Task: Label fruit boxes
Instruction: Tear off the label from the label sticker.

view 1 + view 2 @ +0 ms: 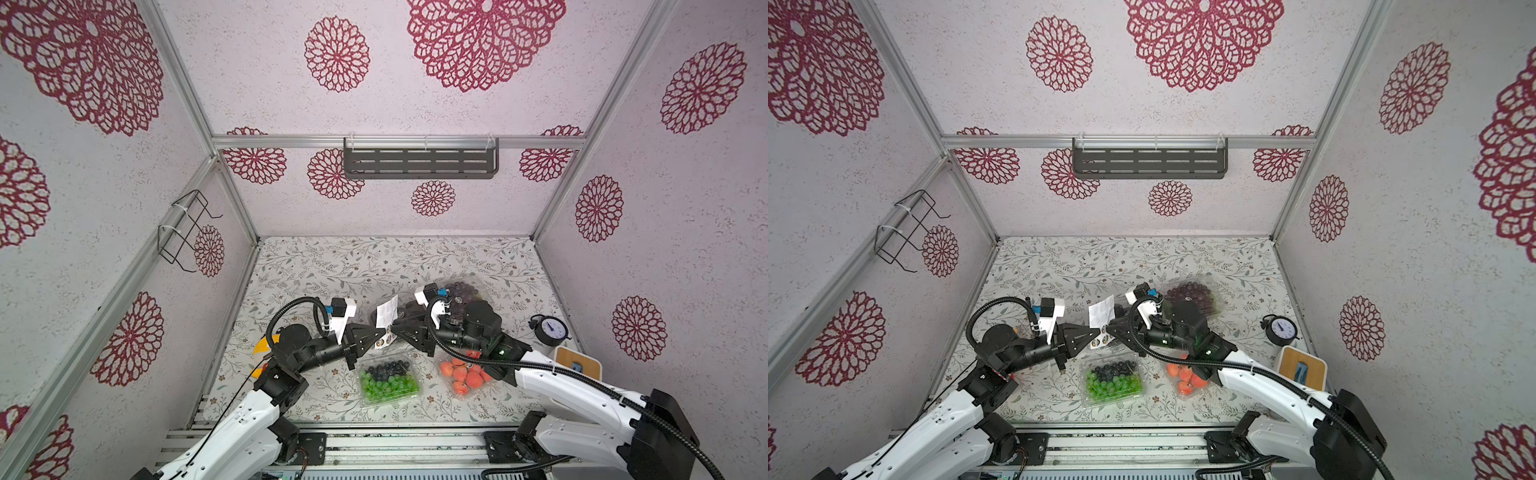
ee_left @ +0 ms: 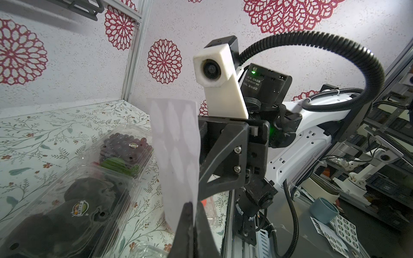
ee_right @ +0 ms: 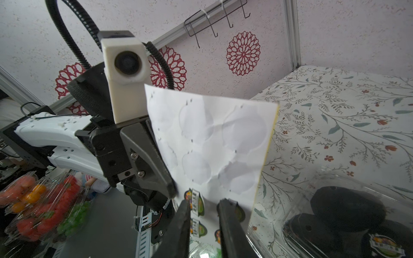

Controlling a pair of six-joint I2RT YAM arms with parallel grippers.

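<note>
My left gripper (image 1: 384, 333) is shut on the lower edge of a white sticker sheet (image 1: 385, 313), holding it upright above the table; the wrist view shows the sheet (image 2: 176, 152) pinched between its fingers. My right gripper (image 3: 205, 205) faces it, open by a narrow gap, fingers either side of a printed sticker (image 3: 197, 204) low on the sheet. Fruit boxes: green-and-blue (image 1: 388, 380) and orange-red (image 1: 463, 376) near the front, dark purple (image 1: 465, 291) behind the right arm, black (image 2: 67, 207) beside it. The black and purple (image 2: 125, 149) boxes each carry a round label.
A small black clock (image 1: 550, 330) and a wood-topped white box (image 1: 577, 363) stand at the right edge. A yellow object (image 1: 262, 345) lies behind the left arm. A dark shelf (image 1: 419, 160) hangs on the back wall and a wire rack (image 1: 187, 230) on the left wall.
</note>
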